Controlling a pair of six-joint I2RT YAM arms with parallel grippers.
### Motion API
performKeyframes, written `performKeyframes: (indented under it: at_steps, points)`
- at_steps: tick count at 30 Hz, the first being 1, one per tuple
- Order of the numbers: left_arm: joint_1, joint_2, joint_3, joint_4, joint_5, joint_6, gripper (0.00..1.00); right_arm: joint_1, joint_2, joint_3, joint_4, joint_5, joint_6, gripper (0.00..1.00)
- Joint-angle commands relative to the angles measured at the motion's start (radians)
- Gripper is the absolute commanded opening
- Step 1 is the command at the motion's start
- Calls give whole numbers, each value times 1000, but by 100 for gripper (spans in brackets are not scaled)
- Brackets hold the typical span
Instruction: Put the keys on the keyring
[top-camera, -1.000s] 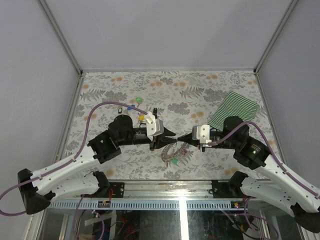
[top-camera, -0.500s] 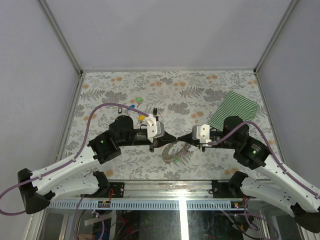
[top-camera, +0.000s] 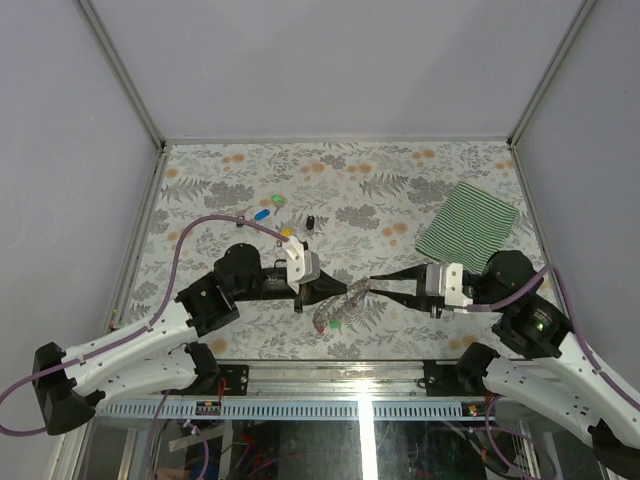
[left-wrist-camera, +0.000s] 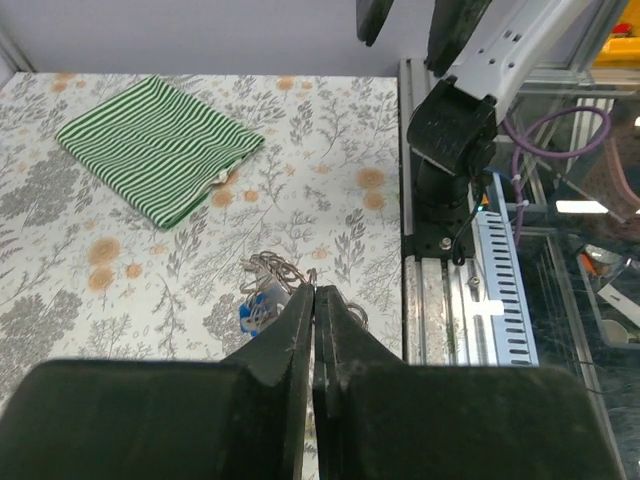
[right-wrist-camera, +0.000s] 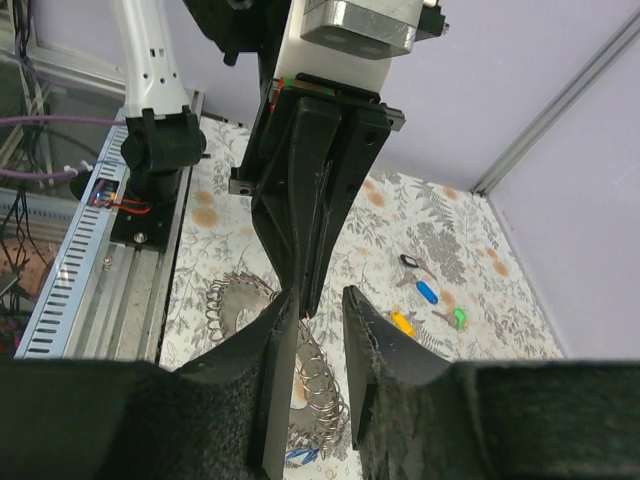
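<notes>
Your left gripper (top-camera: 347, 289) has its jaws pressed flat together, with the tips right at the upper edge of the keyring (top-camera: 335, 309). You cannot tell from these views whether they pinch its wire. Your right gripper (top-camera: 374, 281) faces it tip to tip from the other side. It sits just beside the left one, its jaws a narrow gap apart with nothing between them. The keyring is at the near side of the counter (top-camera: 400, 170), between the two arms. In the wrist views it shows as loops of pale wire, with a blue-headed key (left-wrist-camera: 254, 312) against it. Other keys (top-camera: 262, 213) lie scattered farther back on the left, with blue, green, yellow and black heads, well apart from the ring. A green striped cloth (top-camera: 467, 224) lies flat at the right rear. Any print on the arms is too small to read.
</notes>
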Motion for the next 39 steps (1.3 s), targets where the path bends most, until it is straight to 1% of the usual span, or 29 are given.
performKeyframes:
  at_steps: [1,8,10,13,15,17,19,29,39]
  points:
    - [1,-38,-27,244,65,-57,0,5,-33,-29,71,-30,73,32]
    - [0,-62,-82,368,71,-90,0,6,-47,-86,130,-30,142,37]
    - [1,-71,-101,401,61,-96,0,5,-47,-99,140,-50,136,38]
    - [0,-83,-123,441,54,-101,0,6,-41,-115,187,-61,166,37]
    - [1,-87,-130,458,52,-102,0,6,-30,-119,210,-77,174,35]
    - [1,-89,-132,465,46,-102,0,6,-14,-117,218,-95,177,31]
    - [0,-90,-132,464,37,-102,0,6,3,-112,223,-108,176,30]
    - [1,-95,-123,448,22,-95,0,5,65,-113,226,-101,141,34]
    - [1,-98,-119,441,28,-93,0,6,93,-111,229,-89,127,33]
